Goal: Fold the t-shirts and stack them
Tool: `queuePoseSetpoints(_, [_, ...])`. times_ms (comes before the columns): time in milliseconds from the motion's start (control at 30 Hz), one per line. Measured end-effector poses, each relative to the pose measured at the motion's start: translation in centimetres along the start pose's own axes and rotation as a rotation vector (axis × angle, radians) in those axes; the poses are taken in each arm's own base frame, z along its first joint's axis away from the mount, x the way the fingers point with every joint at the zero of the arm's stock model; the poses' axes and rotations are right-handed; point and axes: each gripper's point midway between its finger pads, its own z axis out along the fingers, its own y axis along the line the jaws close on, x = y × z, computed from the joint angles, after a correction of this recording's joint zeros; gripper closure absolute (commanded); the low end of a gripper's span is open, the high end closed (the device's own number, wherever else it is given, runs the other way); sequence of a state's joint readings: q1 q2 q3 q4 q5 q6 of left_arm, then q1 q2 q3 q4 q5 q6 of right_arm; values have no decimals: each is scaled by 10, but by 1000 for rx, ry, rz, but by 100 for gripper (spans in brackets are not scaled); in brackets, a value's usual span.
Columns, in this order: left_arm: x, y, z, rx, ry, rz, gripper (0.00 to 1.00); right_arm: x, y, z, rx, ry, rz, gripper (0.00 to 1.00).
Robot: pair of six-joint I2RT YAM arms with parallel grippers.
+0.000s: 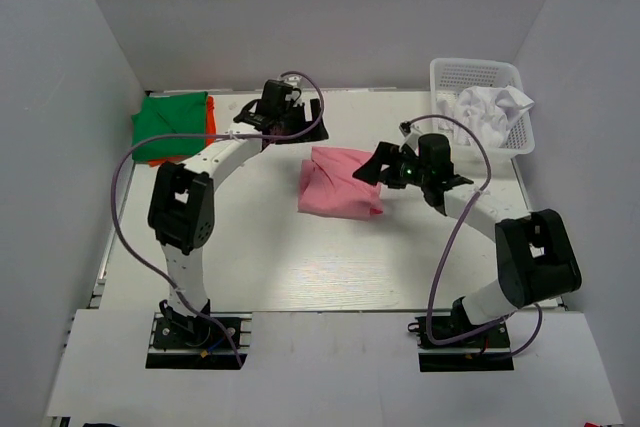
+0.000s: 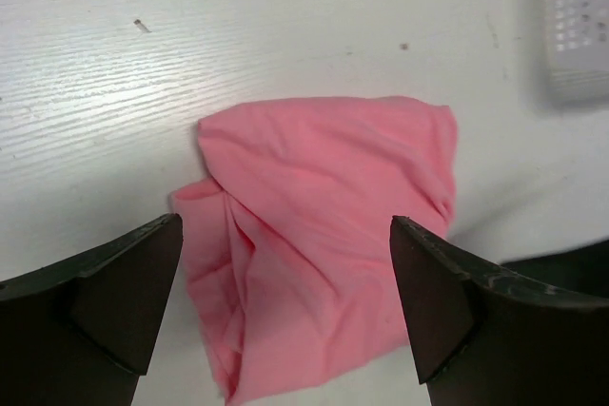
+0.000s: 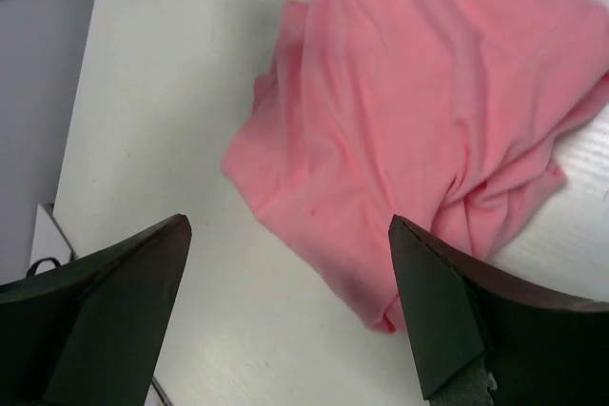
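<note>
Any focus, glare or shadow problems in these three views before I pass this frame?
Top external: even, diffuse light, soft shadows, no glare, the rumpled pink cloth t-shirt sharp. Left wrist: shirt crisp, the white perforated plastic basket at the corner blurred. Right wrist: shirt slightly soft, the right end effector dark, little detail.

My left arm [image 1: 215,162] and my right arm [image 1: 482,215] are made of white tube-shaped links and big black joint housings. A thin purple cable [image 1: 118,197] loops along each one, starting from a black base plate [image 1: 195,340] at the near edge of the worktop [image 1: 310,272]. My fingers [image 2: 100,306] are dark wedges of plastic with scuffed edges.
</note>
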State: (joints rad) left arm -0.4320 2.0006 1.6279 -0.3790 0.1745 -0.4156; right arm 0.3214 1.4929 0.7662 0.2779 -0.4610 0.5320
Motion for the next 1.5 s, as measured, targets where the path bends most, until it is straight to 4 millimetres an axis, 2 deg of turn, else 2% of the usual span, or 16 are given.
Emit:
queuePoseSetpoints(67, [-4, -8, -16, 18, -28, 11, 0, -13, 4, 2, 5, -17, -21, 10])
queuePoseSetpoints(133, [1, -13, -20, 34, -31, 17, 5, -23, 2, 8, 20, -26, -29, 10])
queuePoseSetpoints(167, [6, -13, -18, 36, -21, 18, 8, -27, 0, 11, 30, -25, -29, 10])
queuePoseSetpoints(200, [13, -11, -14, 35, -1, 16, 15, -31, -3, 16, 41, -26, -30, 10])
queuePoseSetpoints(267, [30, -4, -2, 22, 44, 11, 22, -37, -12, 27, 77, -23, -27, 10])
queuePoseSetpoints(400, [71, 13, 19, -9, 157, 5, 30, -44, -35, 47, 163, -1, -9, 10])
queuePoseSetpoints(500, [92, 19, 22, -17, 215, 1, 37, -40, -50, 56, 211, 24, 7, 10])
queuePoseSetpoints(600, [100, 15, 23, 3, 238, 11, 56, -29, -64, 59, 256, 56, 29, 10])
queuePoseSetpoints(633, [100, 11, 23, 14, 239, 15, 76, -25, -68, 59, 269, 68, 36, 10])
queuePoseSetpoints(700, [102, 7, 23, 30, 243, 22, 99, -19, -74, 59, 290, 83, 45, 10])
queuePoseSetpoints(1033, [102, 0, 20, 51, 240, 51, 100, -18, -77, 59, 305, 86, 52, 10])
queuePoseSetpoints(1267, [85, -7, -14, 45, 166, 44, 100, -19, -78, 59, 312, 81, 53, 10])
queuePoseSetpoints(1367, [84, -5, -13, 30, 157, 29, 100, -20, -79, 59, 319, 78, 53, 10])
queuePoseSetpoints(1500, [100, 10, 0, -20, 202, -10, 100, -17, -84, 62, 332, 83, 57, 10])
